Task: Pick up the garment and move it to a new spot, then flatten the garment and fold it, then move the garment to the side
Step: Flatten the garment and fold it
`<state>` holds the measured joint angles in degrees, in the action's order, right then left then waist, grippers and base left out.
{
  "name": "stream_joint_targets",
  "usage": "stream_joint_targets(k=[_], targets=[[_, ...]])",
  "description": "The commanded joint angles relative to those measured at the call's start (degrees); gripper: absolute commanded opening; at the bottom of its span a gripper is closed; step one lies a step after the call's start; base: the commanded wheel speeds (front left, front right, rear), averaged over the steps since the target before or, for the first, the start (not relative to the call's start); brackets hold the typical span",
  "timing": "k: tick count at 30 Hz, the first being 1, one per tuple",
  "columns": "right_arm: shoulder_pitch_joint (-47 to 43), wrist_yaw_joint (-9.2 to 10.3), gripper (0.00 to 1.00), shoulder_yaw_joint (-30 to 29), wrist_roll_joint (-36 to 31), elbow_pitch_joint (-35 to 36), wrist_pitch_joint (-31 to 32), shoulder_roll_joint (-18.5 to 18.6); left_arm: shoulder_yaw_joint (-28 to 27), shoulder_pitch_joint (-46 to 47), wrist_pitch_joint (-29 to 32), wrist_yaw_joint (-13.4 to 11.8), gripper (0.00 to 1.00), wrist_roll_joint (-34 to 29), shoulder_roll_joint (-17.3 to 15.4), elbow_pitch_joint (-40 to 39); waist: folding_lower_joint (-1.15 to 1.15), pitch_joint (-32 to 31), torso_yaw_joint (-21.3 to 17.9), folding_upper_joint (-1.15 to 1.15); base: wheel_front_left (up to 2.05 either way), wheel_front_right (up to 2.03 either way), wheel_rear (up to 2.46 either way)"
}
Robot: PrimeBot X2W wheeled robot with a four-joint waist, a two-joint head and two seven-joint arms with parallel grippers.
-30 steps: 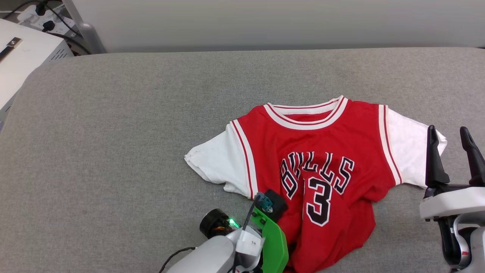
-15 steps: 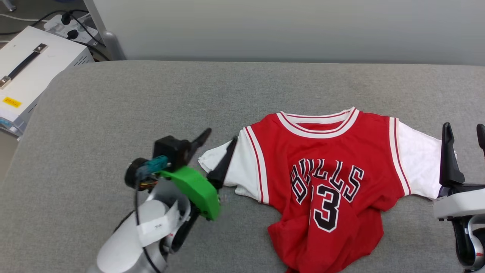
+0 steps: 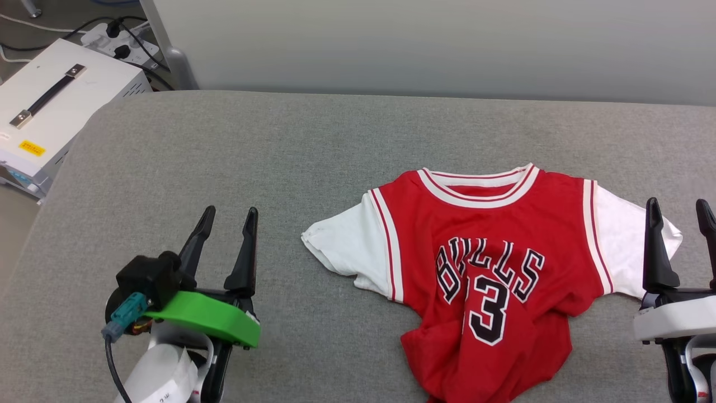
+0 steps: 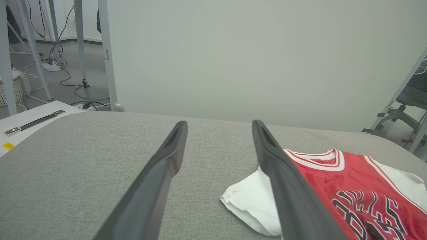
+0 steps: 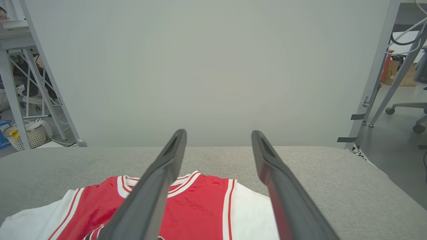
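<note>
My left jaws and right jaws stand wide and empty above the grey fabric tabletop (image 3: pixel 279 145), jersey (image 3: pixel 425 224) rumpled between them, pale wall (image 3: pixel 391 45) behind, white box (image 3: pixel 61 106) far left.

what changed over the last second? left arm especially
The left end effector left the jersey's lower hem, passed the left-hand sleeve and pulled back left onto bare cushion, open and empty. The head camera shifted too, so the jersey's drift in frame isn't motion. Unchanged: jersey face up, hem rumpled; right end effector open by the right sleeve.
</note>
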<state>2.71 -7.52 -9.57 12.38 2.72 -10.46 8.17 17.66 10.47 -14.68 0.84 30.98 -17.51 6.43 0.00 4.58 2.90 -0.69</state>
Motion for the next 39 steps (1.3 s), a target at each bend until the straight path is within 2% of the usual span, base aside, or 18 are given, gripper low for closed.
stream_joint_targets(k=[1, 6, 10, 14, 18, 21, 25, 29, 33, 39], targets=[[-0.9, 0.03, 1.00, 0.3, 0.1, 0.4, -0.6, -0.2, -1.3, -2.2, -0.3, 0.8, 1.00, -1.1, 1.2, -0.4, 0.00, 0.0, -0.2, 0.69, 0.00, 0.00, 0.00], [-0.8, 0.03, 1.00, 1.2, 0.4, 0.5, -0.8, -0.4, -2.8, -4.0, -0.3, 3.5, 1.00, -2.4, 2.8, 0.7, 0.00, 1.1, -1.0, 0.69, 0.00, 0.00, 0.00], [-0.1, 0.03, 1.00, 1.9, 0.5, 1.0, -0.7, -0.1, -1.1, -1.1, 2.1, 5.0, 1.00, -1.8, 1.5, 3.0, 0.00, 3.2, -1.8, 0.69, 0.00, 0.00, 0.00], [1.3, 0.03, 1.00, 2.5, 0.2, 2.3, -0.5, 0.0, 1.5, 4.4, 10.9, 6.0, 1.00, 0.9, -1.0, 3.1, 0.00, 6.9, -2.8, 0.69, 0.00, 0.00, 0.00], [2.6, 0.03, 1.00, 3.0, -0.4, 2.9, -0.4, -0.2, 4.0, 10.6, 23.3, 6.4, 1.00, 5.2, -4.0, 3.6, 0.00, 9.9, -4.0, 0.69, 0.00, 0.00, 0.00], [3.8, 0.03, 1.00, 3.0, -0.5, 3.0, -0.6, -0.4, 4.7, 15.5, 34.5, 6.5, 1.00, 11.7, -5.0, 4.7, 0.00, 12.0, -4.8, 0.69, 0.00, 0.00, 0.00], [5.0, 0.03, 1.00, 3.7, -0.6, 2.4, -1.1, -0.9, 6.1, 21.5, 49.0, 6.4, 1.00, 16.6, -8.0, 6.2, 0.00, 14.1, -6.0, 0.69, 0.00, 0.00, 0.00], [6.4, 0.03, 1.00, 4.1, -0.5, 1.7, -1.8, -1.1, 6.7, 25.8, 58.9, 5.6, 1.00, 19.9, -9.1, 7.6, 0.00, 15.7, -6.9, 0.69, 0.00, 0.00, 0.00], [7.3, 0.03, 1.00, 4.2, -0.3, 0.8, -2.4, -1.2, 8.1, 28.0, 64.6, 5.4, 1.00, 20.7, -10.2, 8.7, 0.00, 16.6, -7.5, 0.69, 0.00, 0.00, 0.00], [8.2, 0.03, 1.00, 4.4, -0.2, 0.3, -3.0, -1.2, 10.4, 29.6, 65.1, 5.4, 1.00, 17.1, -11.4, 11.1, 0.00, 17.9, -8.1, 0.69, 0.00, 0.00, 0.00]])
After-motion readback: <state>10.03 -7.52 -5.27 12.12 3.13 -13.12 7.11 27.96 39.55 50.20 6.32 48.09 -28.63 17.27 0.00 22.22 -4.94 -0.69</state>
